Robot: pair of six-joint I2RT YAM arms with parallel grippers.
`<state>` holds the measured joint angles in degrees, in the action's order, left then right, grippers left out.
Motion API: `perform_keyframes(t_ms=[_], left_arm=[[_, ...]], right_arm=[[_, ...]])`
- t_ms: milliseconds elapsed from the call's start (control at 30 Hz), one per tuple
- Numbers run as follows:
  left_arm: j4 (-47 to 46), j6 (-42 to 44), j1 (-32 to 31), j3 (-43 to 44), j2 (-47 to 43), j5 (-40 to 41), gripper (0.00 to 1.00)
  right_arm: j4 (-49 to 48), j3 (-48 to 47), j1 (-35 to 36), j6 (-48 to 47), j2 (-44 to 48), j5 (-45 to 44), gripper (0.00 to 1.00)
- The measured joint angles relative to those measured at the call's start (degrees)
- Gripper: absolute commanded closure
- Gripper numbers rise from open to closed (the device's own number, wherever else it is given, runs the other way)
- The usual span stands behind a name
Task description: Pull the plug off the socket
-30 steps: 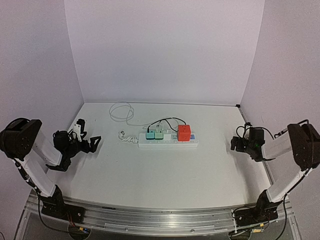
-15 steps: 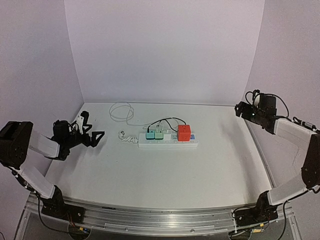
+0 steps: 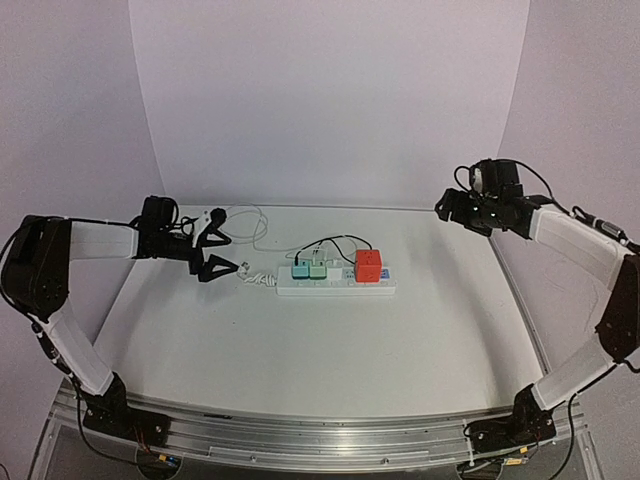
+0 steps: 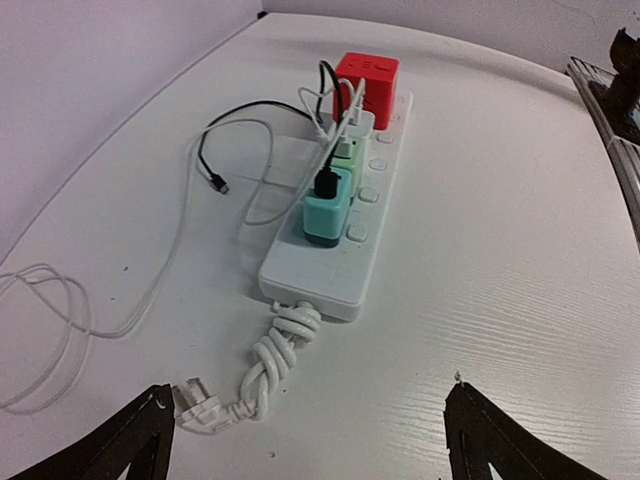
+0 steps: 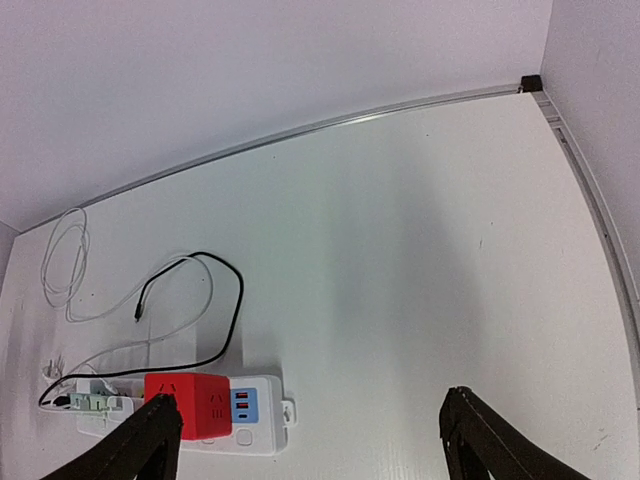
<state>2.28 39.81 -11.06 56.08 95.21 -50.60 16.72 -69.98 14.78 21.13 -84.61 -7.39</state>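
The socket, a long white power strip [image 3: 335,284], lies mid-table with its knotted white cord [image 3: 255,277] at the left end. Two teal-green plugs [image 3: 308,269] and a red cube plug [image 3: 368,266] sit in it. My left gripper [image 3: 220,244] is open and empty, just left of the cord end. In the left wrist view its open gripper [image 4: 310,392] faces the strip [image 4: 375,225], the teal plug [image 4: 328,205] and the red cube [image 4: 365,85]. My right gripper [image 3: 447,208] is open and empty, high at the back right. In its wrist view [image 5: 310,400] the red cube [image 5: 185,405] is lower left.
A loose white cable loop [image 3: 243,222] lies behind the strip on the left. A thin black cable [image 3: 335,241] runs from the teal plugs. The strip's own plug [image 4: 195,407] lies by my left finger. White walls close in the back and sides.
My left gripper has swung from the table's left edge in toward the strip's cord end. My right arm has risen and moved from the right side to the back right, then leftward.
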Motion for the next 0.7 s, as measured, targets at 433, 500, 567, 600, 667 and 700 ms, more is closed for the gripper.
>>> perform_keyframes(t_ms=[433, 500, 567, 600, 667, 700], left_arm=[[22.51, 14.04, -13.95, 25.57, 19.66, 10.27, 0.08], [23.61, 15.08, -15.13, 27.82, 22.23, 11.2, 0.08], [25.23, 16.23, -15.62, 30.08, 24.76, 11.9, 0.09], [26.08, 16.68, -15.68, 31.19, 25.99, 12.21, 0.1], [27.91, 16.87, -15.62, 33.86, 28.42, 12.97, 0.12], [28.44, 16.81, -15.62, 35.52, 29.83, 13.33, 0.12]], right_arm=[[20.65, -20.17, 11.48, 11.31, -16.43, -8.2, 0.16], [22.97, -23.66, 13.25, 12.2, -19.02, -8.38, 0.15], [24.58, -26.49, 14.54, 12.6, -21.16, -8.53, 0.13], [25.26, -27.84, 15.2, 12.82, -22.26, -8.53, 0.13], [26.17, -29.77, 16.37, 13.38, -24.22, -8.38, 0.13], [26.73, -30.73, 16.93, 13.58, -25.22, -8.27, 0.13]])
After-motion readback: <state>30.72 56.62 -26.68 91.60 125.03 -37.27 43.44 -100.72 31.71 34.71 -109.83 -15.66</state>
